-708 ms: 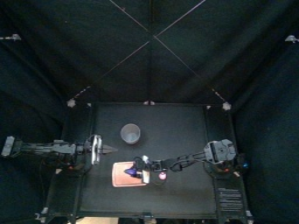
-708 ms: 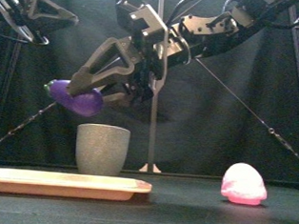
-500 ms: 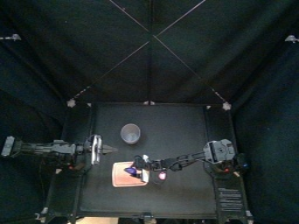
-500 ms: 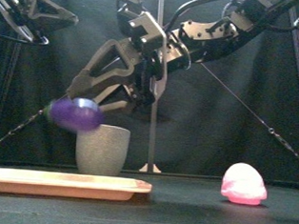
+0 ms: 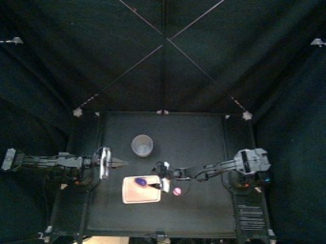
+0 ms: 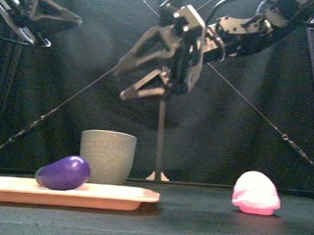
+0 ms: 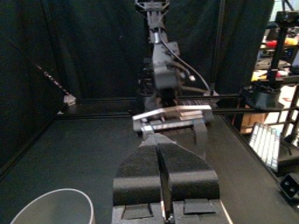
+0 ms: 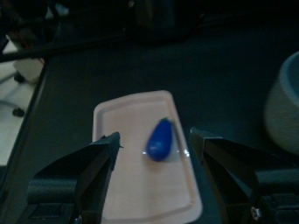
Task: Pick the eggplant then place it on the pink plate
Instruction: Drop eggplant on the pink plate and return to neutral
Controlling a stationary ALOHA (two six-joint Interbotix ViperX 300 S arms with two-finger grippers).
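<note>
Your right arm comes in from the right and past the middle. Its gripper point(image 6: 148, 89) hangs high over the right end of the pink plate point(image 6: 115, 195), jaws spread and holding nothing. The eggplant point(image 6: 64, 172) lies on its side on the plate's left part, its long axis running along the plate's length; the stem end points left. Your left gripper point(image 7: 163, 171) rests at the table's left, jaws pressed together and empty.
</note>
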